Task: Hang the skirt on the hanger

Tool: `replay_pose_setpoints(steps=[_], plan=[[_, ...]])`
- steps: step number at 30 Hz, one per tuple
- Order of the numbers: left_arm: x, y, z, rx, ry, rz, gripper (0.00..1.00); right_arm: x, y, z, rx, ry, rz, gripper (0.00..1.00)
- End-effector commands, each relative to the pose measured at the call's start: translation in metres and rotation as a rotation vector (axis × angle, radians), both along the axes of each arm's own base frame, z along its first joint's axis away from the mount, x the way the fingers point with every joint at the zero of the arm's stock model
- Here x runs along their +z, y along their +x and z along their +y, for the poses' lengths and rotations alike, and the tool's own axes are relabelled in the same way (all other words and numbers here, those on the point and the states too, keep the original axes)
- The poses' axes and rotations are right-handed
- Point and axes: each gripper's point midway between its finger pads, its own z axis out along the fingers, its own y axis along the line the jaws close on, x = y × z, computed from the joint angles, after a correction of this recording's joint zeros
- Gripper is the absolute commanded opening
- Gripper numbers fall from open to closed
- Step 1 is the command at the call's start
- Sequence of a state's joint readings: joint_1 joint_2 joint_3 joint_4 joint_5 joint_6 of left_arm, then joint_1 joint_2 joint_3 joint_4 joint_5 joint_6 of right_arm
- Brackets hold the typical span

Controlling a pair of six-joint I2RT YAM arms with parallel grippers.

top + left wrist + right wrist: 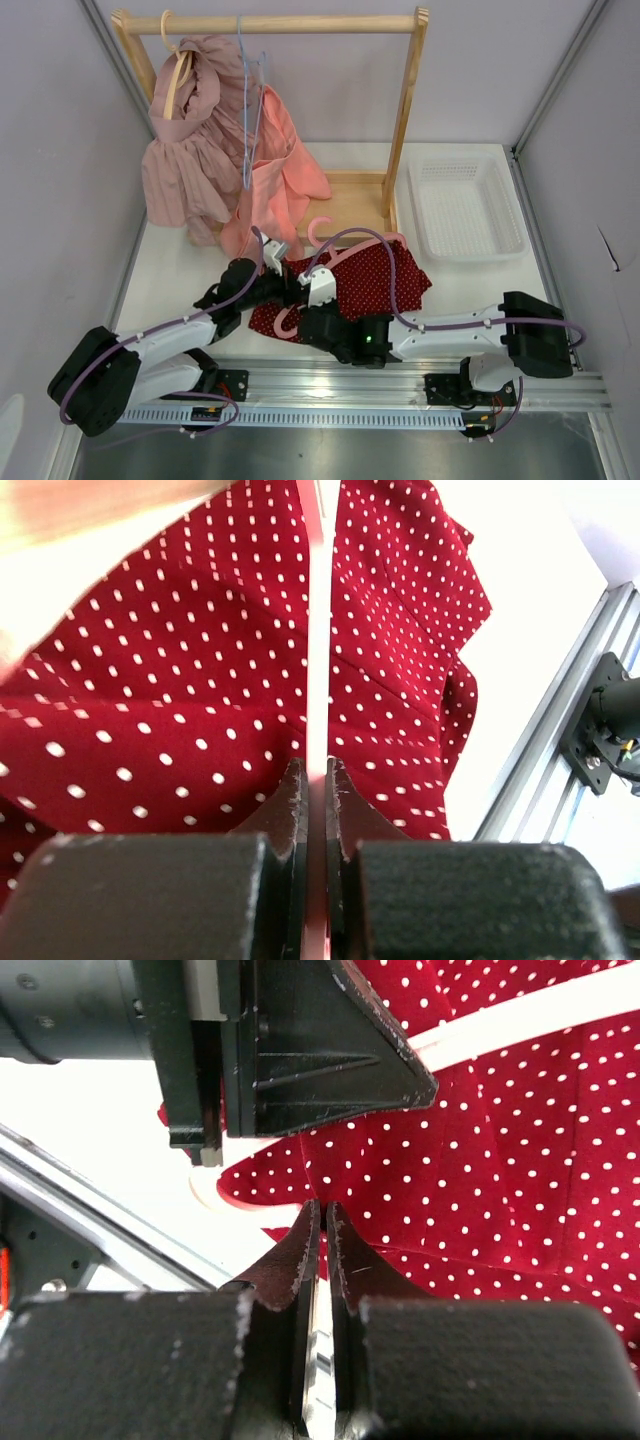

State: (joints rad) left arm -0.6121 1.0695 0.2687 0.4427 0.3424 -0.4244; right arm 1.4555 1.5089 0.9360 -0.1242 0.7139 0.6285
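The dark red polka-dot skirt (385, 275) lies flat on the white table in front of the arms. The pink hanger (318, 232) lies across it, hook toward the rack. My left gripper (293, 287) is over the skirt's left part. In the left wrist view it (318, 770) is shut on the hanger's thin bar (318, 630), with the skirt (180, 700) beneath. My right gripper (305, 320) is at the skirt's near-left edge. In the right wrist view its tips (322, 1207) are closed on the skirt's hem (480, 1180), beside the hanger's curved end (225, 1200).
A wooden rack (405, 110) stands at the back with a mauve ruffled garment (185, 140) and a salmon garment (285, 170) on hangers. A white basket (465, 205) sits at the back right. A metal rail (400, 385) runs along the near edge. The two grippers are very close together.
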Motion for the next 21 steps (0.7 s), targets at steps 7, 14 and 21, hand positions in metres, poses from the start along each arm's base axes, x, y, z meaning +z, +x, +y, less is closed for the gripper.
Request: replay_pose_setpoints(steps=[7,14,21], plan=[[0.044,0.036,-0.004,0.047,0.027,-0.150,0.00,0.037,-0.019,-0.001,0.041,0.072,0.045,0.03],[0.050,0.043,0.002,0.080,0.071,-0.159,0.00,0.025,-0.039,-0.011,0.056,0.038,0.077,0.03],[0.053,0.043,0.003,0.091,0.064,-0.154,0.00,0.028,-0.060,-0.030,0.075,0.046,0.103,0.03]])
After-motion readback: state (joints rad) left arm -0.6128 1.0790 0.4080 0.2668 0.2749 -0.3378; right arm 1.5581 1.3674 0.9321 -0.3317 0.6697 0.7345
